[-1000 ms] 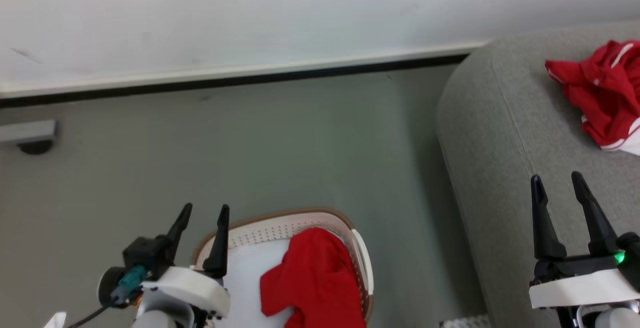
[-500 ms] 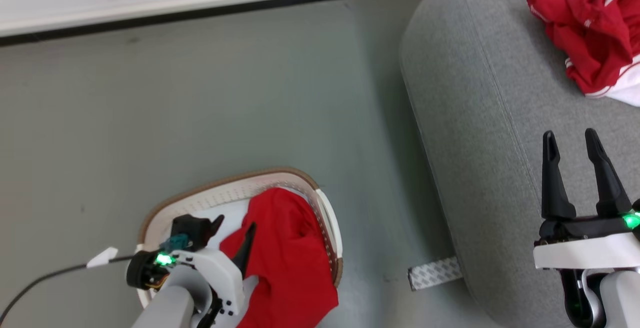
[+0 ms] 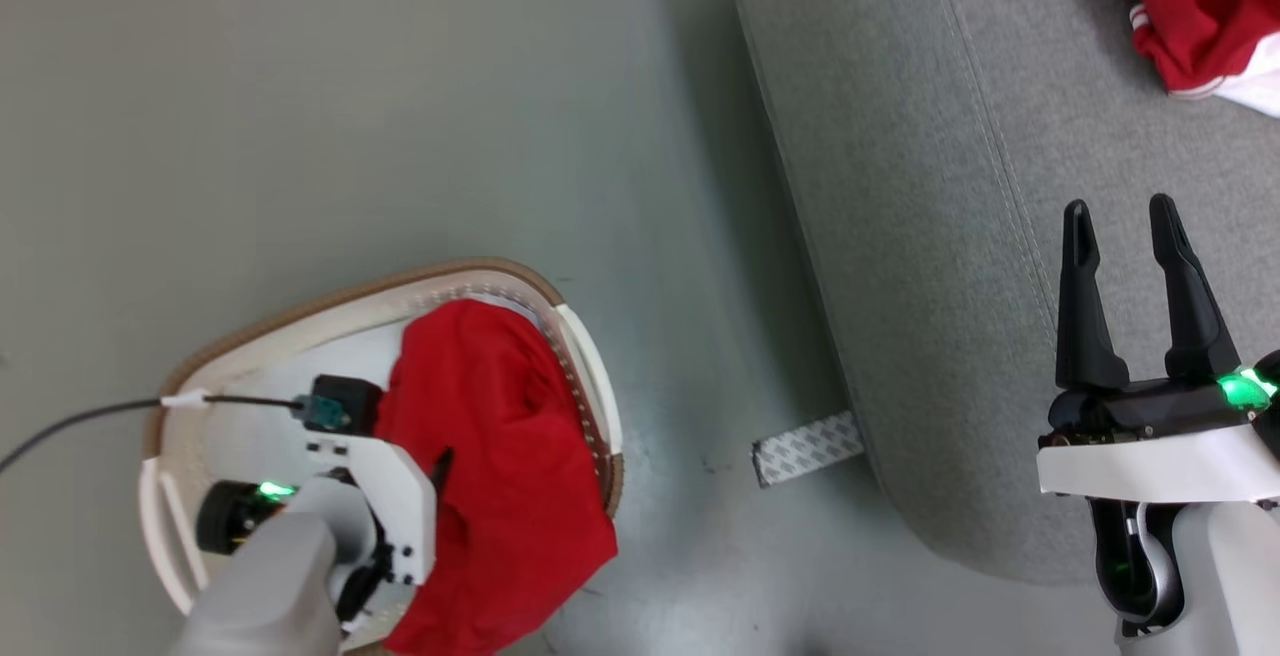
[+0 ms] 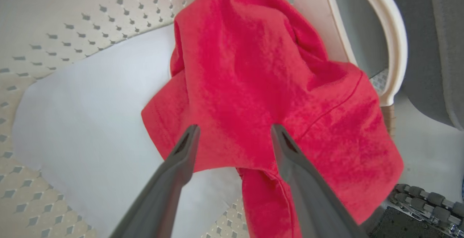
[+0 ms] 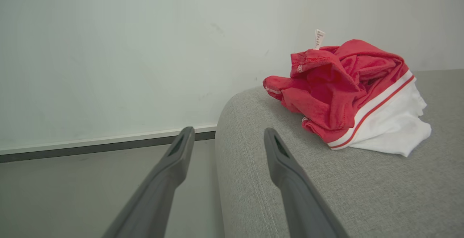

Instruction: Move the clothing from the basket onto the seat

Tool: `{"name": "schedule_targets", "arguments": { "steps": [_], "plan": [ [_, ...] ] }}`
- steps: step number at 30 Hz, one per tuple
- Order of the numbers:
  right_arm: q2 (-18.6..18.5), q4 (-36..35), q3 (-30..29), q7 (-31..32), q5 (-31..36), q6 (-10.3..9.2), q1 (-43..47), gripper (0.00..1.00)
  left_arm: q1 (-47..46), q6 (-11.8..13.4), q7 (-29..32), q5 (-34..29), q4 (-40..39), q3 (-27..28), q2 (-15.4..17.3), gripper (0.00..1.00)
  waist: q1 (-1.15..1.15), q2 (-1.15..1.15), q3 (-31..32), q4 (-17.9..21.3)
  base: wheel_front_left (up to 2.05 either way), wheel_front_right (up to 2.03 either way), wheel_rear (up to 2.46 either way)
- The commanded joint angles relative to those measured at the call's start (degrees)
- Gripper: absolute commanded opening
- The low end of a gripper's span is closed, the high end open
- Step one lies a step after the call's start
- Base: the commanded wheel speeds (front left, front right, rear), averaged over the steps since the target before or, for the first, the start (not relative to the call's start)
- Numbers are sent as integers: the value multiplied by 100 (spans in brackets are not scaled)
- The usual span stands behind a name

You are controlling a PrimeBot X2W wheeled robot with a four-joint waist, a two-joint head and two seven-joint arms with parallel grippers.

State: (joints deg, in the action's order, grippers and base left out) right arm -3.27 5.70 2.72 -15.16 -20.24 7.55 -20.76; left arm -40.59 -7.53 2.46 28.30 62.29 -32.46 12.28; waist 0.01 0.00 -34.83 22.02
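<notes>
Head view: two clothes, one plain red fabric garment (image 3: 490,456) in the cream perforated plastic basket (image 3: 330,301), one white-striped red jersey (image 3: 1190,6) on the grey woven sofa (image 3: 920,236); left gripper (image 4: 235,127) and right gripper (image 3: 1118,208) spread wide, empty.

There are one plain red garment (image 3: 500,446), one striped red jersey (image 5: 344,85), one basket (image 3: 320,321), one seat (image 3: 900,236) and one white pad (image 4: 90,114).

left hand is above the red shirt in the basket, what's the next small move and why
Probably lower the left hand a little and close it on the red shirt: the hand is open and frames the bunched cloth, which lies in the basket, not yet on the sofa.
</notes>
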Motion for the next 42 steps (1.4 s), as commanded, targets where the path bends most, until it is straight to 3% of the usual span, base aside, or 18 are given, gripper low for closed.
{"name": "schedule_targets", "arguments": {
  "steps": [1, 10, 17, 26, 27, 28, 31, 32, 42],
  "plan": [
    [23, -31, 6, 2, -20, -13, -79, 100, -88, 11, 64, 47, 43, -64, 106, 100, -1, 0, -250, 214, 0, 0, 0],
    [43, -131, 176, 2, -358, -13, -157, 100, -480, 10, 464, 539, 249, -552, 521, 100, -1, 0, -788, 579, 0, 0, 0],
    [43, -146, 349, 2, -579, -13, -204, 100, -698, 10, 756, 744, 529, -831, 628, 100, -1, 0, -1052, 734, 0, 0, 0],
    [42, -225, 394, 2, -652, -13, -202, 100, -938, 40, 941, 550, 969, -1128, 643, 100, -1, 0, -1283, 783, 0, 0, 0],
    [42, -231, 390, 2, -649, -13, -190, 100, -952, 61, 954, 545, 1001, -1141, 647, 97, -1, 0, -1297, 778, 1, 1, 1],
    [42, -241, 384, 2, -641, -13, -182, 100, -967, 95, 965, 539, 1029, -1148, 655, 87, -1, 0, -1311, 772, 3, 3, 3],
    [43, -259, 380, 2, -630, -13, -185, 100, -1001, 108, 878, 547, 1065, -1155, 669, 30, -1, 0, -1351, 757, 1, 1, 1],
    [42, -255, 382, 2, -633, -13, -195, 100, -1007, 100, 850, 571, 1068, -1149, 658, 0, -1, 0, -1354, 756, 0, 0, 0],
    [39, -115, 415, 2, -548, -13, -314, 100, -922, 50, 396, 702, 1082, -1171, 496, 0, -1, 0, -981, 698, 0, 0, 0]
  ]
}}
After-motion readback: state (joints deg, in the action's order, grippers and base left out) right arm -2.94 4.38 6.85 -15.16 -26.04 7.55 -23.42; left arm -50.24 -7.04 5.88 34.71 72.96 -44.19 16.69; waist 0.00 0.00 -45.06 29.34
